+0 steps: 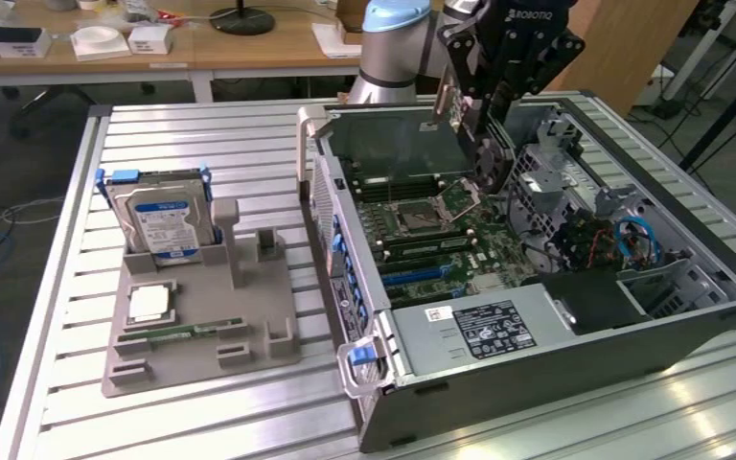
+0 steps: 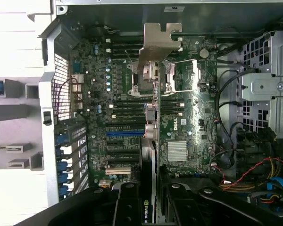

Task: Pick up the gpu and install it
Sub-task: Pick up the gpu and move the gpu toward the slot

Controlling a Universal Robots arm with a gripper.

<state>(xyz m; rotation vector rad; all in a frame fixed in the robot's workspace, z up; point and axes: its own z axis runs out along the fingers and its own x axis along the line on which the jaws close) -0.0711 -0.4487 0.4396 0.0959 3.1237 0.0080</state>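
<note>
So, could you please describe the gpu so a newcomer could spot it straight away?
Find the open computer case on the slatted table. Above its motherboard, the gripper holds the gpu: a thin dark card with a pale metal bracket, unlike the blue-labelled hard drive outside.

Open-topped computer case [image 1: 540, 388] on a slatted table [image 1: 215, 422]; the motherboard [image 2: 118, 94] can be reached from above. Inside, the power supply [image 1: 483, 331], the drive cage [image 2: 269, 84] and a cable bundle [image 2: 254, 181] crowd the exterior view's right. The gpu [image 2: 153, 122], clamped in the gripper [image 2: 151, 197], hangs edge-down over the board's middle. A narrow strip of bare slats separates the case from the grey tray [image 1: 189, 359] with the upright hard drive [image 1: 161, 220].
</note>
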